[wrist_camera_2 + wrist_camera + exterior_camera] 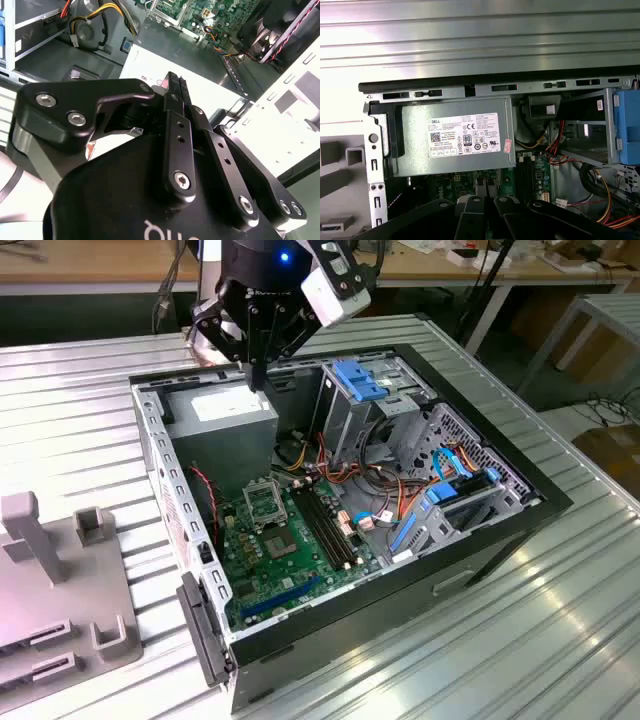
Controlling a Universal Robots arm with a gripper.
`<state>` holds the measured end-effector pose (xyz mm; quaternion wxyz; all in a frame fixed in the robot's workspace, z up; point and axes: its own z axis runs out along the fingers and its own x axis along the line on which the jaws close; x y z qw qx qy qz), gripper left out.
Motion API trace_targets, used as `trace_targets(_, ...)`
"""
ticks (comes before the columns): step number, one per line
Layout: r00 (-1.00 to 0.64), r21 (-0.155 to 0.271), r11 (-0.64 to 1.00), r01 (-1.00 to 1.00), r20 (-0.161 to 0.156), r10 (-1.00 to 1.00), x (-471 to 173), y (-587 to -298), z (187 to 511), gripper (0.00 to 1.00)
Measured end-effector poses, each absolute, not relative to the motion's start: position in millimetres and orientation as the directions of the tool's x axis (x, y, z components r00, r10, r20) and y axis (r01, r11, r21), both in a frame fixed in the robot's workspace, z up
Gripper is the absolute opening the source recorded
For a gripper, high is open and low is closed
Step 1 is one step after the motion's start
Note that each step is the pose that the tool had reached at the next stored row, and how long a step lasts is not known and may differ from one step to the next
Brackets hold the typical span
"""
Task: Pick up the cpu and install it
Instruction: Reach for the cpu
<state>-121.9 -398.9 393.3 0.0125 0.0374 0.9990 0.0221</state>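
Note:
My gripper (257, 378) hangs over the back of the open computer case (545, 502), its black fingers pointing down just above the grey power supply (225, 425). In the second wrist view the gripper (175, 80) has its fingertips pressed together, and I see nothing between them. The power supply's white label (464, 135) lies straight below in the first wrist view. The green motherboard (290, 555) lies lower in the case, with the metal-framed socket (262, 502) beside the power supply. The cpu is out of view.
A grey plastic fixture (50, 580) stands on the ribbed metal table (500, 640) at the exterior view's left. Inside the case are a blue-tabbed drive cage (358, 380) and bundles of coloured cables (390, 490). A fan with red wires (280, 25) sits by the case wall.

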Motion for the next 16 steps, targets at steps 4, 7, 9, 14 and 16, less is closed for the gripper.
trace_targets(4, -0.997, 0.045, 0.996, 0.074, -0.023, 0.075, -121.9, -398.8, 393.3, 0.15)
trace_targets(7, -0.997, 0.045, 0.996, 0.074, -0.023, 0.075, -122.9, -398.8, 393.3, 0.15)
trace_targets(9, -0.997, 0.045, 0.996, 0.074, -0.023, 0.075, -123.4, -398.8, 393.3, 0.15)
trace_targets(14, -0.997, 0.045, 0.996, 0.074, -0.023, 0.075, -125.0, -398.8, 393.3, 0.15)
trace_targets(16, -0.997, 0.045, 0.996, 0.074, -0.023, 0.075, -126.3, -398.8, 393.3, 0.15)
